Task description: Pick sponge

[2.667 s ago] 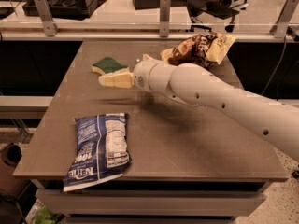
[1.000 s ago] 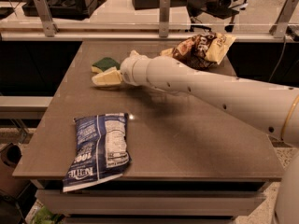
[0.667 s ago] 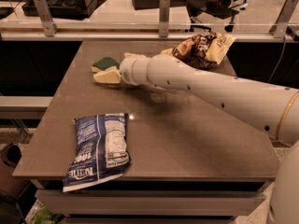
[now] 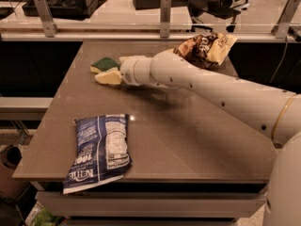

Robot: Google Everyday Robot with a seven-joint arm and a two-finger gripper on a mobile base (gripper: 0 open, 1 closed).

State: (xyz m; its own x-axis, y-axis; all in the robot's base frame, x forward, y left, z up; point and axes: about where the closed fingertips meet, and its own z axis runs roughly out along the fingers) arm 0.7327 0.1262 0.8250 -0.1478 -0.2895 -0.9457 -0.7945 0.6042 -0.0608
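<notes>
One sponge [image 4: 104, 64] lies on the table [image 4: 188, 140], in its far left part, close to the left edge: dark green top up, a strip of pale yellow foam showing beneath. It is the smallest thing here.

One gripper [image 4: 104, 77] – pale yellow, at the end of the single white arm [image 4: 211, 88] – sits low over the tabletop, just to the right of the sponge and pointing toward the left edge. Whether it touches the sponge cannot be told, but the gripper is partly open. The arm reaches in from the right edge, slanting across the far half of the table.

There are two snack bags. A blue snack bag [image 4: 99, 150] lies flat at the near left corner, its lower end hanging a little over the near edge, well apart from the sponge. A brown and yellow snack bag [image 4: 207, 45], crumpled, sits by the far right corner – the arm passes in front of its lower part.

Beyond the far edge runs a rail with three metal posts [image 4: 164, 13].
</notes>
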